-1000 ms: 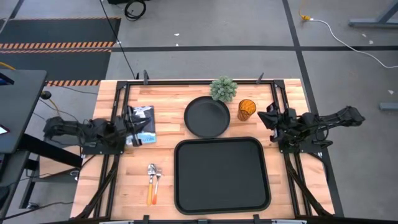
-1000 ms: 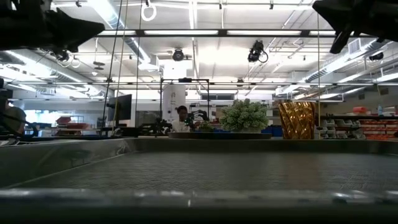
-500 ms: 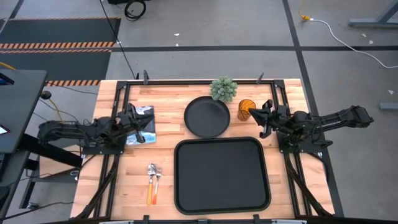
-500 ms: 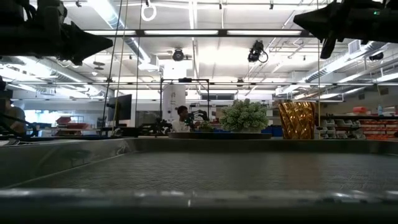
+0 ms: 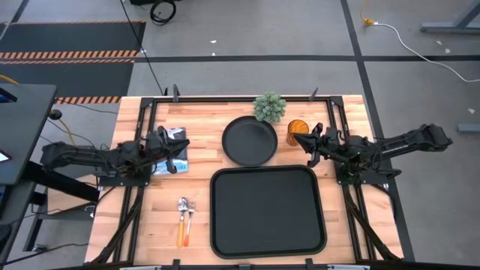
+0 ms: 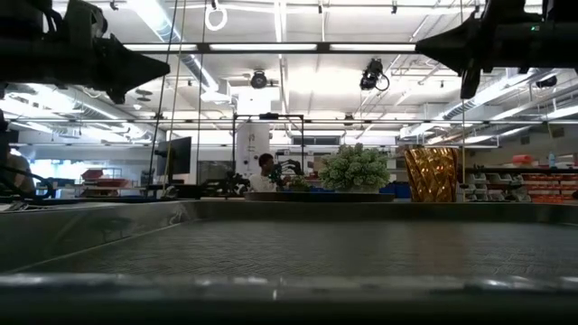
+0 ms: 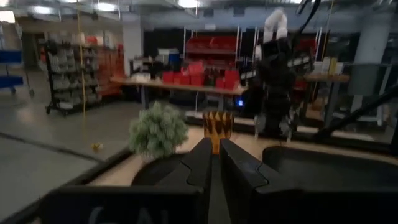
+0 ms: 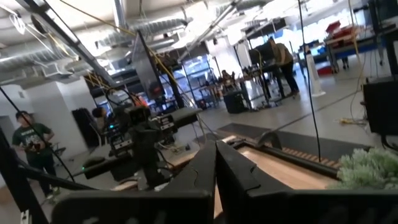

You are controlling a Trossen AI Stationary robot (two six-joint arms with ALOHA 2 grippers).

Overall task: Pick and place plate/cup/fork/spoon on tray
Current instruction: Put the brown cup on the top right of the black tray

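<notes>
One plate [image 5: 250,140], one cup [image 5: 298,129], one fork [image 5: 190,217], one spoon [image 5: 182,219] and one empty tray [image 5: 267,211] are counted on the table. A small plant [image 5: 269,106] (beside plate and cup) is seen. The right gripper [image 5: 295,137], fingers closed, is held by the cup; the left gripper [image 5: 184,145], nearly closed on nothing, is held beside a packet [image 5: 174,136].

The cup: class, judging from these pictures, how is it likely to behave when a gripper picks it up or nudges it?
The cup looks small and translucent, so probably light and easy to lift. It stands upright and taller than wide in the low view, so a sideways nudge might tip it. Its glossy faceted wall could be slippery between fingers.
</notes>
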